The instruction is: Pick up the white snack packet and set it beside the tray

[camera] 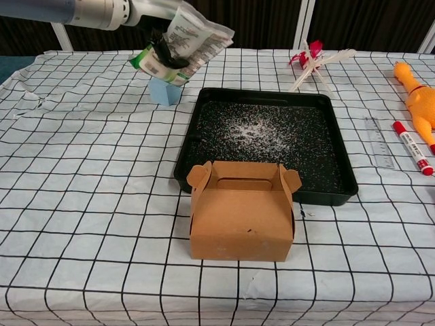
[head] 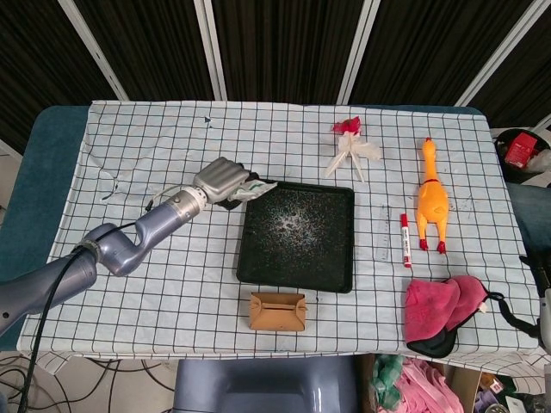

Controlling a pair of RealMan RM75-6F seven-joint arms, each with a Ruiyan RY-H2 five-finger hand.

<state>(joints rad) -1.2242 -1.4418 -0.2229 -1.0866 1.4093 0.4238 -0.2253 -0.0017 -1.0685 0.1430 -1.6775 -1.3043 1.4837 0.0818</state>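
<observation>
The white snack packet (head: 251, 187) with a green end is off the table, tilted, and held by my left hand (head: 222, 178). In the chest view the packet (camera: 190, 39) hangs high above the cloth near the tray's far left corner, with the left hand (camera: 158, 27) gripping its green end. The black tray (head: 244, 258) lies flat at the table's middle, dusted with white specks and holding nothing else (camera: 272, 96). Only a sliver of my right hand (head: 546, 303) shows at the right edge of the head view, and its black fingers are visible.
A small blue block (camera: 165, 91) stands left of the tray's far corner. A brown cardboard box (head: 277, 311) sits in front of the tray. A rubber chicken (head: 430, 196), red marker (head: 404, 240), pink cloth (head: 443, 310) and red-white toy (head: 351, 146) lie to the right.
</observation>
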